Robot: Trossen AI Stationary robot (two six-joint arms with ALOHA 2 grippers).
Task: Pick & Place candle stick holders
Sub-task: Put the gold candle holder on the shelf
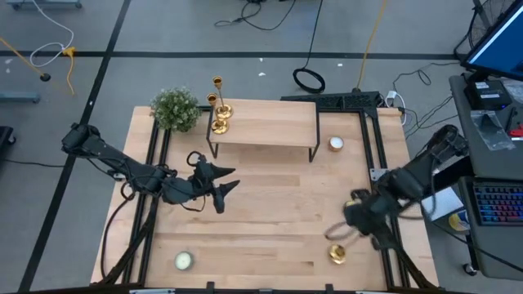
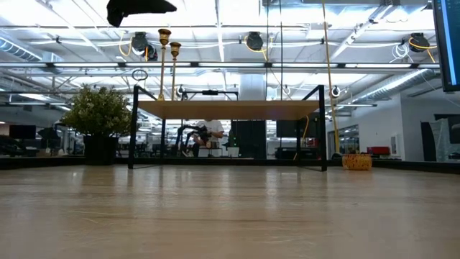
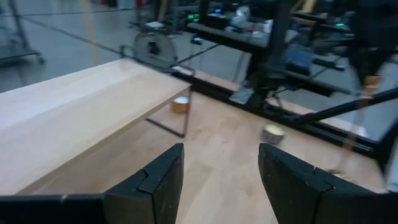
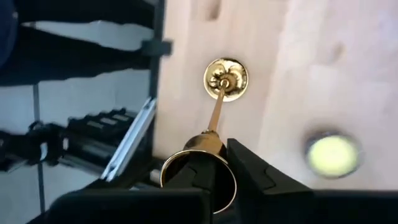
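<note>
Two candle stick holders [image 1: 219, 113] stand on the shelf [image 1: 270, 122], beyond the left gripper [image 1: 226, 180], whose fingers are spread mid-table. From the right wrist, the right gripper [image 4: 214, 180] points down, clamped on a third holder [image 4: 219, 106] at the table's near right edge.

Shiny gold metal candlestick [image 4: 217, 112]; wood table [image 1: 270, 220].

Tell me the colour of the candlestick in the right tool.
Shiny gold candlestick, clearest in the right wrist view.
</note>
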